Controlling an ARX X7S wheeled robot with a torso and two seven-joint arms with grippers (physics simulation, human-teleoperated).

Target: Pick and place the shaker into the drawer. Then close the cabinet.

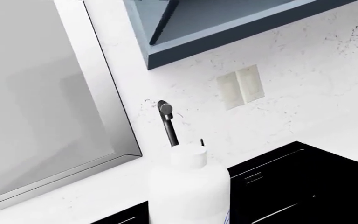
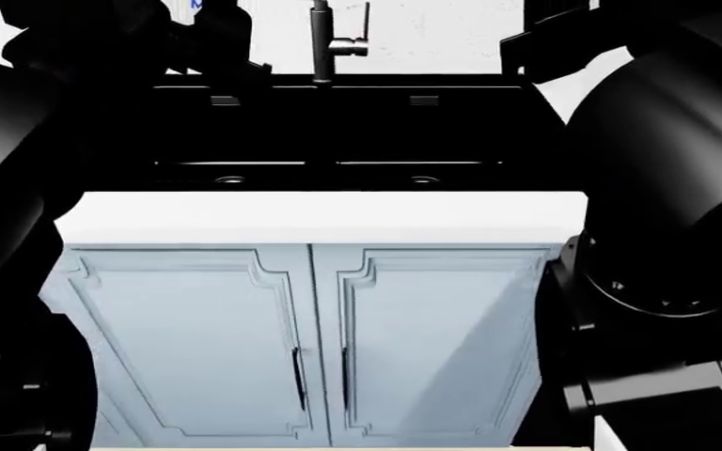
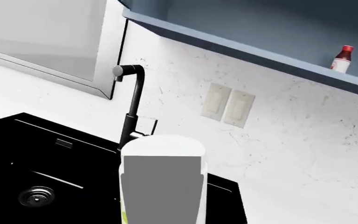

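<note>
Item: pale blue-grey base cabinet [image 2: 311, 348] with two moulded raised-panel doors, both shut, thin dark handles meeting at the centre seam. It sits under the front edge of a white worktop [image 2: 323, 218].

Item: black double-bowl sink [image 2: 323, 132], set into the worktop behind that front edge; a round drain shows in each bowl.

Item: dark metal gooseneck faucet [image 2: 324, 42] at the back edge of the sink, against a white speckled backsplash [image 3: 291, 135].

Item: white plastic bottle with a round white cap [image 1: 189, 189], close before the left wrist camera, in front of the faucet.

Item: white and grey blocky container [image 3: 161, 179], close before the right wrist camera, over the sink's near rim.

Item: small red-capped bottle [image 3: 342, 59], upright on a blue-grey upper shelf [image 3: 247, 46].

Item: pair of cream wall switch plates [image 3: 229, 105] on the backsplash, below the shelf.

Item: silver-framed window [image 1: 42, 102] beside the faucet.

Item: two black arms, at the left and right edges of the head view. Both grippers are partly in view at the top; finger state cannot be told.

The drawer and the shaker cannot be identified in any view.
</note>
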